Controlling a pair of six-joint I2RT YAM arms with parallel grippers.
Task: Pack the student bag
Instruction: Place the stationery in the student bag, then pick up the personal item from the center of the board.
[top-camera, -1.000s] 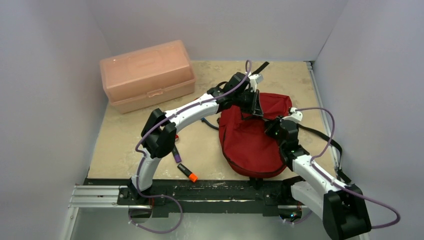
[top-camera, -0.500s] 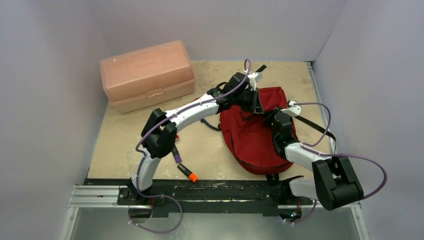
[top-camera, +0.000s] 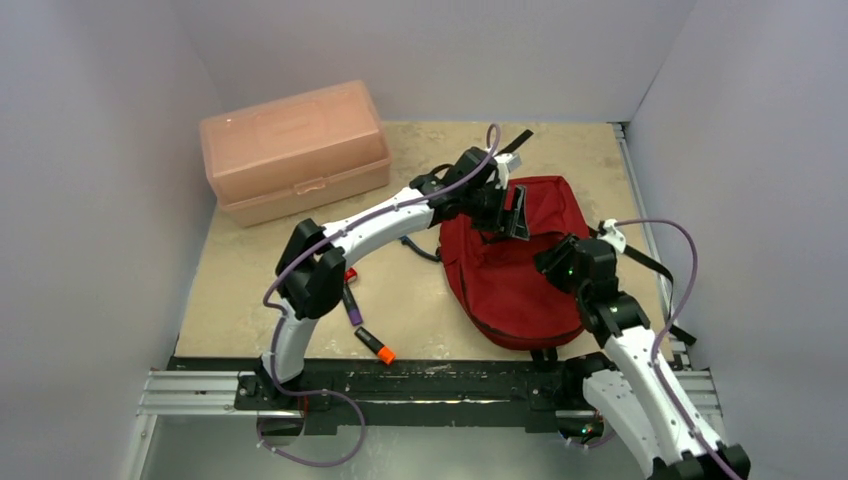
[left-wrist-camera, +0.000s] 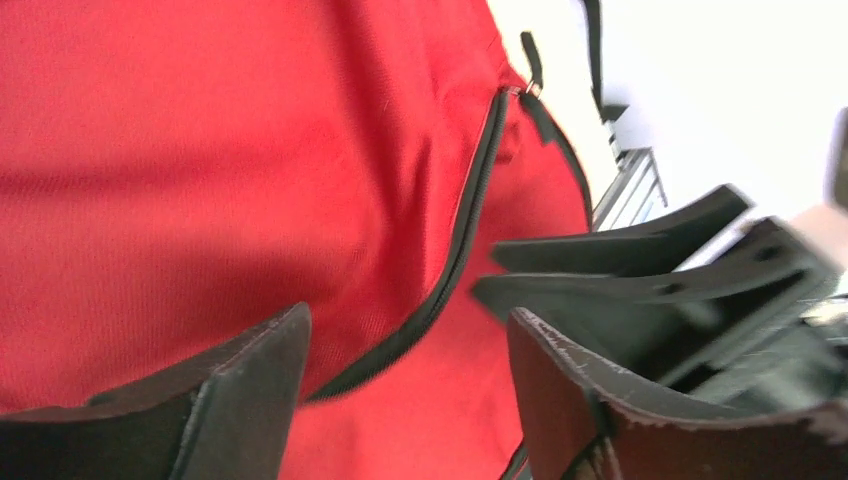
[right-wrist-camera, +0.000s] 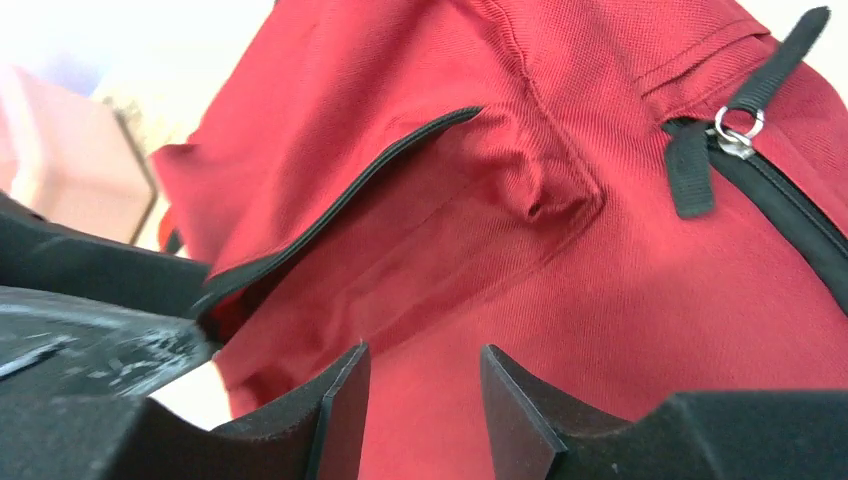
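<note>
Two changes | left claw (left-wrist-camera: 407, 318) now apart over student bag (top-camera: 500, 282) | right claw (right-wrist-camera: 425, 352) apart, pulled back

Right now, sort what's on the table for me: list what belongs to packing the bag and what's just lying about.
In the job:
- student bag, one zip partly open
- left gripper and right gripper, both open over it

Lying about:
- the orange-capped marker and purple marker
- pink box, lid shut
</note>
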